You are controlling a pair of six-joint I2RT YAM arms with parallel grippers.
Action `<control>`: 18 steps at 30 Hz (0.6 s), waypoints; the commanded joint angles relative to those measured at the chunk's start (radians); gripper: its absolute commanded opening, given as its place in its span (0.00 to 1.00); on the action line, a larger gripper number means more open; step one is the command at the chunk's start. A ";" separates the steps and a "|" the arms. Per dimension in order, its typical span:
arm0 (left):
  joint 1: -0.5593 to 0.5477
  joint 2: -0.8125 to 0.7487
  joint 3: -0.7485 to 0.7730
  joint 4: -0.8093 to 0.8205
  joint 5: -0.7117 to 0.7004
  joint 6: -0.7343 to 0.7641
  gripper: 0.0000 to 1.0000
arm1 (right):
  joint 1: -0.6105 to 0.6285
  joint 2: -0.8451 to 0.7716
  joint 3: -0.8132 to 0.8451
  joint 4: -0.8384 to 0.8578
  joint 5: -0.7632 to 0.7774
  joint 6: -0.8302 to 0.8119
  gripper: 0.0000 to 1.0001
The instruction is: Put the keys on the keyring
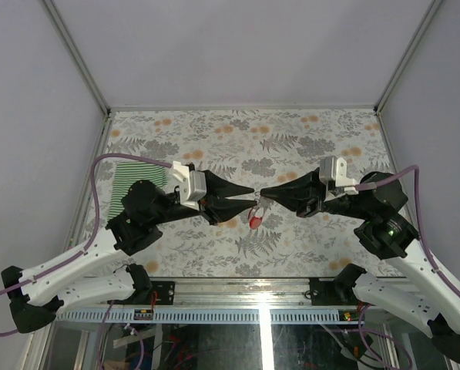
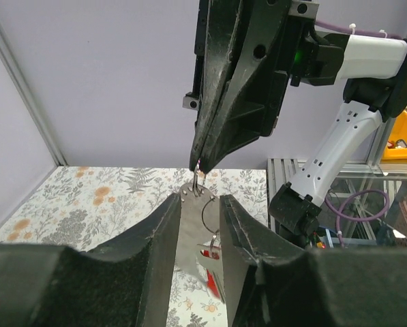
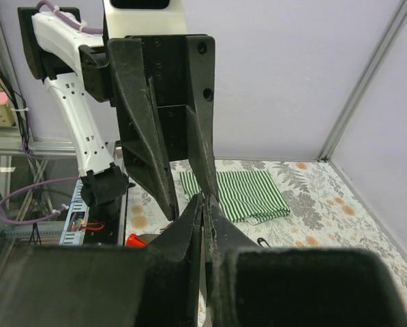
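Right end effector (image 2: pixel 200 162) pinches the ring (image 2: pixel 196 180); left end effector (image 2: pixel 200 198) flanks the key (image 2: pixel 193 235), grip unclear. A tug could drop it.

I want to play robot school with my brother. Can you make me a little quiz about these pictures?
1. True or false: the striped cloth lies on the right half of the table.
2. What colour is the tag dangling in the middle of the table? A red, B blue, C yellow.
3. Fill in: the right gripper has its jaws ____.

Key: 1 false, it lies on the left half. 2 A. 3 shut.
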 commanded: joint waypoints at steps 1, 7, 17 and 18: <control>-0.002 -0.002 0.017 0.093 0.022 -0.014 0.30 | 0.004 0.004 0.030 0.082 -0.053 -0.011 0.00; -0.003 0.004 0.018 0.112 0.046 -0.019 0.28 | 0.003 0.007 0.031 0.075 -0.065 -0.016 0.00; -0.002 0.015 0.022 0.091 0.045 -0.010 0.16 | 0.003 0.008 0.040 0.077 -0.098 -0.007 0.00; -0.002 0.015 0.024 0.091 0.044 -0.010 0.13 | 0.003 0.009 0.043 0.075 -0.104 -0.008 0.00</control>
